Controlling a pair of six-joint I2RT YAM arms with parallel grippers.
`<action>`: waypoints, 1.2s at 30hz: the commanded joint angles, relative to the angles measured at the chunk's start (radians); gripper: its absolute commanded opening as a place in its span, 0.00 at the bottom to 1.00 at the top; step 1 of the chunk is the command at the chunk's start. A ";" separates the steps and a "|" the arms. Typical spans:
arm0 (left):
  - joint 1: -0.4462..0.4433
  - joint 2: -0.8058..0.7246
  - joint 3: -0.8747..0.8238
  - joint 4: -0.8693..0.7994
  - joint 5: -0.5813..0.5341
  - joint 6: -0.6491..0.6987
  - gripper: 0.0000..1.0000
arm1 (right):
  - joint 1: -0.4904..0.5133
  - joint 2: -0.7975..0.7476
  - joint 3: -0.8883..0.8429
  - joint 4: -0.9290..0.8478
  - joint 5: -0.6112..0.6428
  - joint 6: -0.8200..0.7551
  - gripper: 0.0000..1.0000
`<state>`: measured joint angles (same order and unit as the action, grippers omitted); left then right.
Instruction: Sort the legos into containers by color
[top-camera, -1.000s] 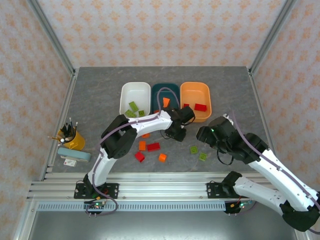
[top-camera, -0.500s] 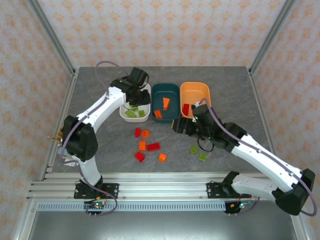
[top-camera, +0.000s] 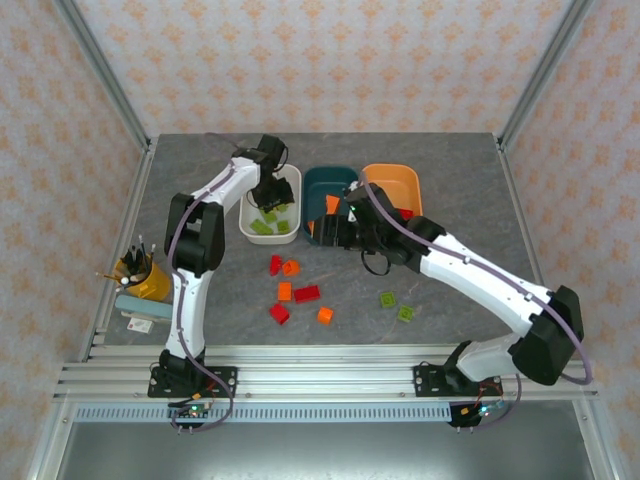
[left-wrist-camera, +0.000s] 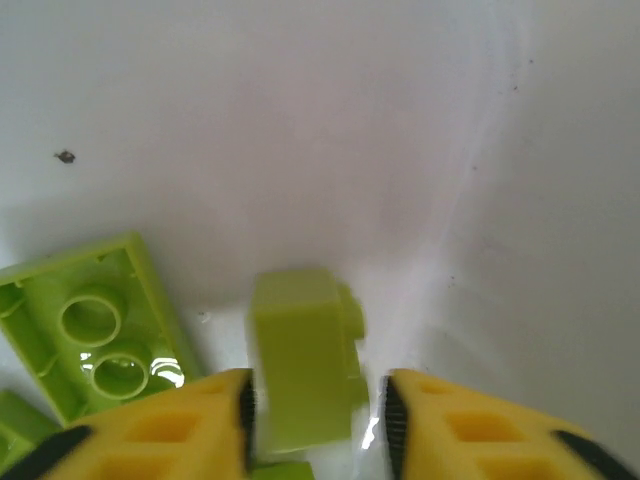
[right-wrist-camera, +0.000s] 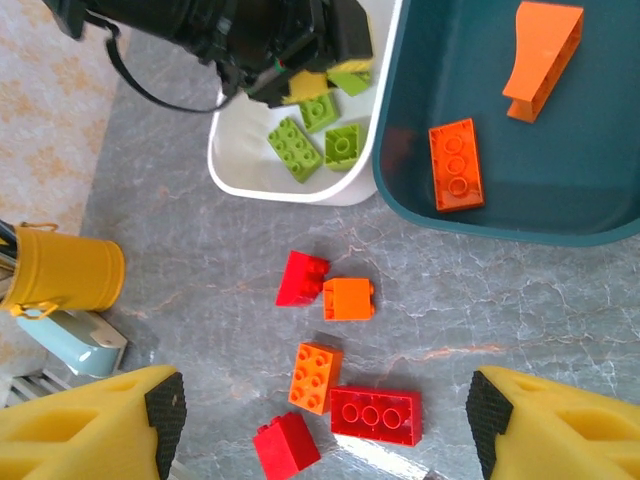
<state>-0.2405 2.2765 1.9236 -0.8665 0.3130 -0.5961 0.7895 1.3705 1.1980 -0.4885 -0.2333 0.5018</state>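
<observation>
Left gripper (left-wrist-camera: 318, 400) sits low in the white tub (left-wrist-camera: 300, 120). The lime brick (left-wrist-camera: 300, 350) is between its jaws with a gap on one side, so we read it as released; greens go here. Right gripper (right-wrist-camera: 322, 400) is spread wide and empty over the loose legos (right-wrist-camera: 375, 413) beside the teal tub (right-wrist-camera: 560, 150).

Reaches far with the left arm, wrist bent down, left gripper (top-camera: 268, 196) pointing downward with jaws parted only narrowly. Stretches the right arm far and leftward across the middle, elbow out to the right, and holds the right gripper (top-camera: 333, 228) slanted down to the left, jaws spread wide.
</observation>
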 joint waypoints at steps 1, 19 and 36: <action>0.010 -0.028 0.042 -0.052 0.014 -0.007 0.55 | 0.002 0.022 0.032 -0.059 -0.004 -0.044 0.76; 0.010 -0.696 -0.557 0.041 -0.039 -0.078 0.72 | 0.195 0.346 0.178 -0.377 -0.023 -0.438 0.81; 0.005 -1.197 -1.001 -0.006 -0.023 -0.184 0.74 | 0.236 0.603 0.271 -0.409 0.112 -0.566 1.00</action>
<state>-0.2394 1.1019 0.9371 -0.8337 0.3035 -0.7597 1.0214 1.9423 1.4216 -0.8791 -0.1993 -0.0322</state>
